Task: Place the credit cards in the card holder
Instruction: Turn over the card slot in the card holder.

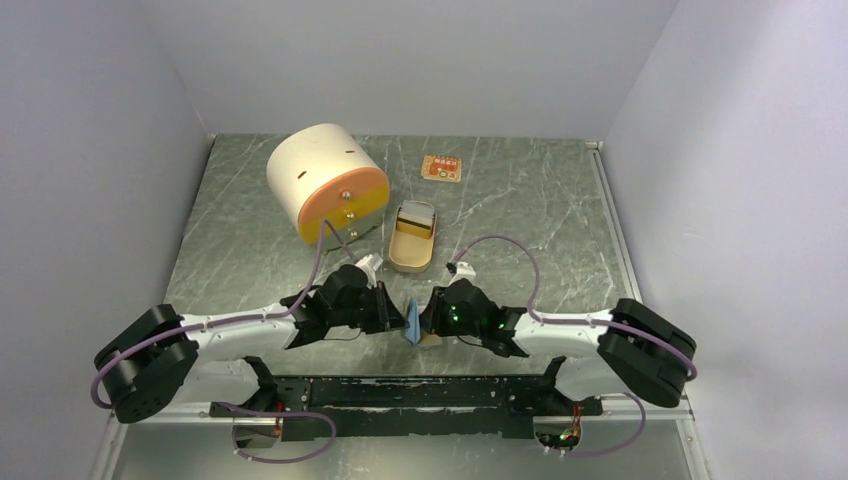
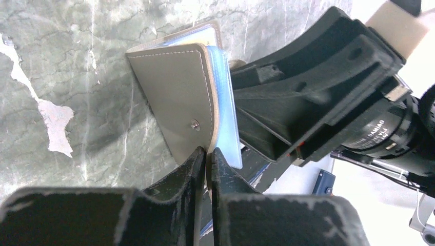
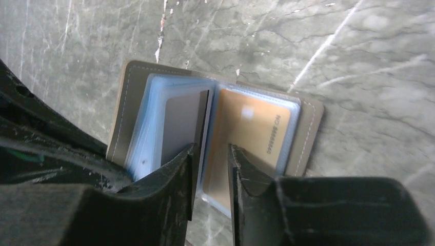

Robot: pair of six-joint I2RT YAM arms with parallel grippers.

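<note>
Near the front edge of the dark marbled table (image 1: 520, 220), between the two arms, a grey-tan stitched card holder with clear blue-tinted plastic sleeves (image 2: 172, 97) is held up off the surface, opened like a book. The left gripper (image 2: 206, 152) is pinched tight on the lower edge of the holder's outer cover, just below its snap stud. The right gripper (image 3: 211, 149) sits at the opened sleeves with its jaws a narrow gap apart; one sleeve's edge runs up between them, and the right-hand finger is clear of it. A gold-orange plastic card (image 3: 251, 136) lies inside the right-hand sleeve, and a dull blue-grey card (image 3: 180, 125) lies inside the left-hand one. Farther back stand a cream cylinder with an orange end face (image 1: 325, 185), an open tan oval tin (image 1: 412, 238) to its right, and a small orange square item (image 1: 441, 168) near the far edge.
</note>
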